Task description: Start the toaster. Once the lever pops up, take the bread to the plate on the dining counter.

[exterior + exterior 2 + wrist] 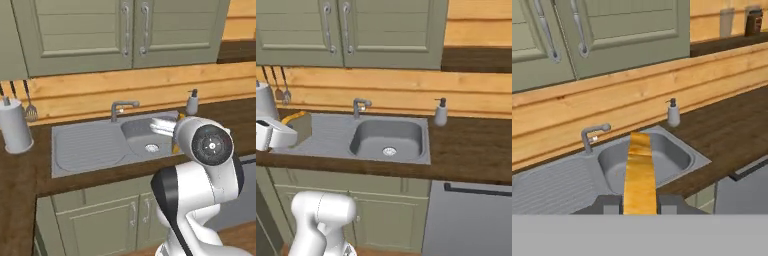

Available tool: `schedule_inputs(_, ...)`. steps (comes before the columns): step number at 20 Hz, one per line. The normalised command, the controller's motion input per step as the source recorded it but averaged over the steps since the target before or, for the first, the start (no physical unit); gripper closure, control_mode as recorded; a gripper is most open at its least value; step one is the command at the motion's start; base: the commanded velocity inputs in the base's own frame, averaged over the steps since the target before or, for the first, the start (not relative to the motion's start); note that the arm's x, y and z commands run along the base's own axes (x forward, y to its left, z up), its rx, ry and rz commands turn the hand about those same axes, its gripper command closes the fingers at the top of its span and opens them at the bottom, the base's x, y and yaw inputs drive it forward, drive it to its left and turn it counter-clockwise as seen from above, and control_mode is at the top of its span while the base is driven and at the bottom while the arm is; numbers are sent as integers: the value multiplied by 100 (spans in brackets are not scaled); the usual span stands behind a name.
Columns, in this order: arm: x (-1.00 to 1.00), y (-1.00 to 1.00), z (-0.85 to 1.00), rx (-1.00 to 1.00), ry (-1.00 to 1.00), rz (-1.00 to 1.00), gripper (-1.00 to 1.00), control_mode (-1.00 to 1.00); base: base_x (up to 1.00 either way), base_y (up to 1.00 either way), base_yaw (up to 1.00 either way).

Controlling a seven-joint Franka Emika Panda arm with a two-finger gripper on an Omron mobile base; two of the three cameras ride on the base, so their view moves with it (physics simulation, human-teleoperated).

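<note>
Claw [640,206] clamped on the bread [640,172], slice held edge-on in front of the sink [677,167], well short of the tap [592,135]. Judged light, stiff from toasting, crumbly at the crust. Best pinched across the flat faces, gently, well in from the edge.

bread [640,175] | tan-orange slice, edge-on | clamped between tool [640,204] fingers | in front of sink

no legible txt, labels, brands or nos. on anything in view.
</note>
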Motion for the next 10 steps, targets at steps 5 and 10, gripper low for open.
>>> schedule_inputs(5,0,0,0,0,0,0,100,100,9,-2,-96)
schedule_inputs(10,0,0,0,0,0,0,100,100,25,-44,-81)
